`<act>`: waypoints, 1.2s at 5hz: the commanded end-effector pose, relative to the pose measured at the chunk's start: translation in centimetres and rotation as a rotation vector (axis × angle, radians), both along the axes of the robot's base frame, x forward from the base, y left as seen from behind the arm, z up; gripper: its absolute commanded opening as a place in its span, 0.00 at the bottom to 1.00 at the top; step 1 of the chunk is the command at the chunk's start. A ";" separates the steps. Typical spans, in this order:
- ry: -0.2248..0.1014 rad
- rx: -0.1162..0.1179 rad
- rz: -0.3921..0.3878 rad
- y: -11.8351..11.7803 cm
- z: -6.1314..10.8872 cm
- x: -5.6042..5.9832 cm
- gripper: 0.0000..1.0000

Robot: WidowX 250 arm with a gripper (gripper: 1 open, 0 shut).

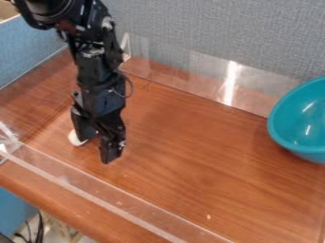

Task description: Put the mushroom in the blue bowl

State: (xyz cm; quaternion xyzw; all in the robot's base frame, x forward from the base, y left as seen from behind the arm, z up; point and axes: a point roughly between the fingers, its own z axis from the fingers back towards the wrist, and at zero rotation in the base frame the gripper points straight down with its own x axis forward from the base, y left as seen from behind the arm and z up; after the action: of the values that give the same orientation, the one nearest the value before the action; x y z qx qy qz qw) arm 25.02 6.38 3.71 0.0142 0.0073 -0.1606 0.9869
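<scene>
While its black claw hangs straight down with the two fingers spread wide, the robot arm stands at the near-left part of the wooden table, low over the mushroom. Only a pale sliver of the mushroom shows, lying on the table at the left of the fingers and mostly hidden behind them; whether a finger already touches it cannot be told. The blue bowl sits well apart at the right edge of the view, partly cut off, and nothing can be seen inside it. Judging by this, the step in hand is the grasp. To do it well, the fingers should straddle the mushroom evenly, settle almost to the wood without pressing into it, then close gently across the thick stem or the cap so that the rounded toy does not squirt sideways. A clear lift should follow before any travel toward the bowl's raised rim.
</scene>
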 end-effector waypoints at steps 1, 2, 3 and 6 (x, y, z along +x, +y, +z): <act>-0.040 0.016 0.014 0.8 0.8 0.8 1.00; -0.038 0.018 0.014 0.9 0.7 0.8 0.00; -0.037 0.020 0.013 0.9 0.8 0.8 0.00; -0.040 0.028 0.033 0.9 2.6 0.6 0.00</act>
State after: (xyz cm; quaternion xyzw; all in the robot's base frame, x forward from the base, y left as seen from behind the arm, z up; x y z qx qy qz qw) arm 24.72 6.72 4.62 0.0167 0.0213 -0.1504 0.9883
